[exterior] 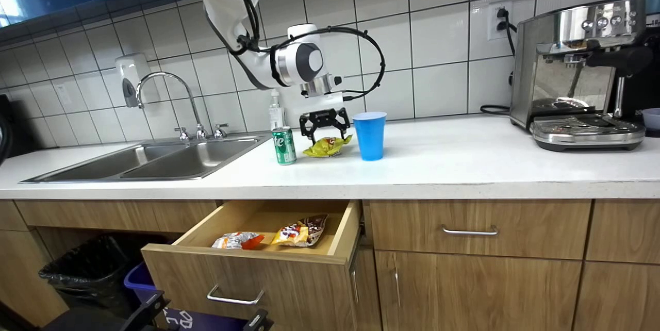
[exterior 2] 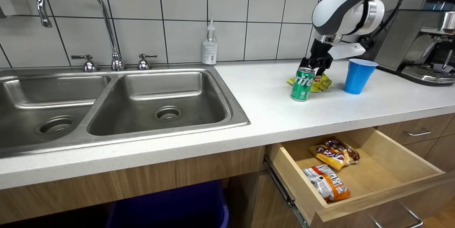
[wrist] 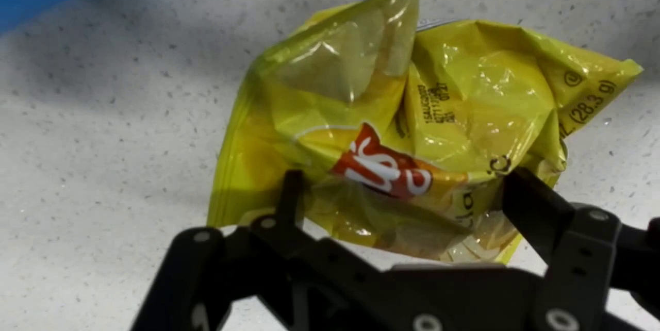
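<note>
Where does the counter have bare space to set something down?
Widest: between the blue cup and espresso machine. Narrower: between the sink and green can. Crowded: between can and cup, where the gripper is at the yellow bag.

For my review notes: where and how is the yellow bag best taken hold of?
Probably by its crumpled middle, from above. The bag lies low on the counter, with loose creases to pinch, while the can and cup flank it in an exterior view. The open hand points down over it, which suits that approach.
</note>
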Motion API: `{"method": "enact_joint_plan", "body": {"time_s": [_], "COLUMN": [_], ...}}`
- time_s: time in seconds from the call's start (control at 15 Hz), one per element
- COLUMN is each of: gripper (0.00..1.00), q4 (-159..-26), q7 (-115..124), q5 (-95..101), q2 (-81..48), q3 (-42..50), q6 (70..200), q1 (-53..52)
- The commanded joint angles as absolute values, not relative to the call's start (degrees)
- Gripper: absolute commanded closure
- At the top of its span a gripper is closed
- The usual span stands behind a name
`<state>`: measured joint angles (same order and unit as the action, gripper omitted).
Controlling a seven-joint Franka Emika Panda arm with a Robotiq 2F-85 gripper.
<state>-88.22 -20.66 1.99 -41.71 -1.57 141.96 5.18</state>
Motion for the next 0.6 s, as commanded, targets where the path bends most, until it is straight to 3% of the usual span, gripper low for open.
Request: {"method": "enact_joint_plan", "body": {"time_s": [0.0, 0.53], "gripper": [0.0, 0.0], "q4": [-95.1, -102.9], "q7": [-20.8, -20.0], "q5": [3.4, 3.7], "q2": [-36.9, -32.0], "q3": [-1.7, -0.8], "q6": [142.1, 143.2], "q1": [5.5, 5.6]}}
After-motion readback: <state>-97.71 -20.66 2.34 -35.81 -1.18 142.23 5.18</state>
